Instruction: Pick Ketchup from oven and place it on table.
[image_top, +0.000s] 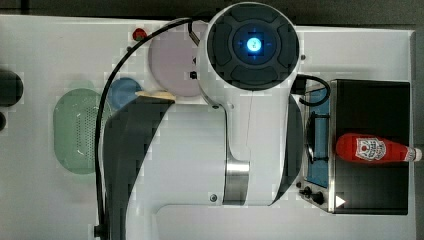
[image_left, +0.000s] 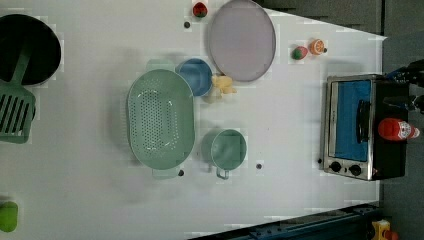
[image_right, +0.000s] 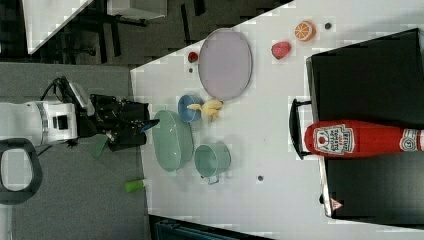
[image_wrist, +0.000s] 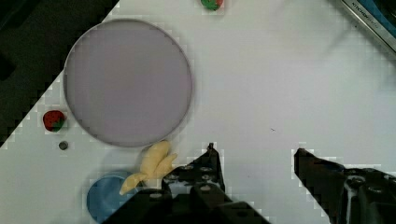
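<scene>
A small red squeeze bottle of ketchup (image_top: 372, 149) with a white cap and a white-and-red label lies on its side on the flat top of the black boxy toaster oven (image_top: 372, 110), its cap pointing toward the top view's right. The oven, with its silver steel front frame, bluish glass door and small black knobs, stands at the top view's right end of the large white worktop (image_left: 280, 125); its door is shut. Well away from the ketchup, the white robot arm's black pincer (image_wrist: 254, 156) hangs above bare worktop with its two fingers (image_wrist: 210, 163) standing apart and nothing between them. In the wrist view, a round lilac plate (image_wrist: 128, 81) lies on the worktop, a yellow banana-shaped toy (image_wrist: 156, 161) just beside its rim and a round blue bowl (image_wrist: 105, 198) next to that. In the left view, a pale green perforated oval colander (image_left: 160, 117) lies toward the middle of the worktop, touching the blue bowl, with a pale green handled cup (image_left: 227, 149) close on the left view's right. A small red strawberry toy (image_left: 200, 9) lies near the plate, and an orange-slice toy (image_left: 317, 46) lies between the plate and the oven.
</scene>
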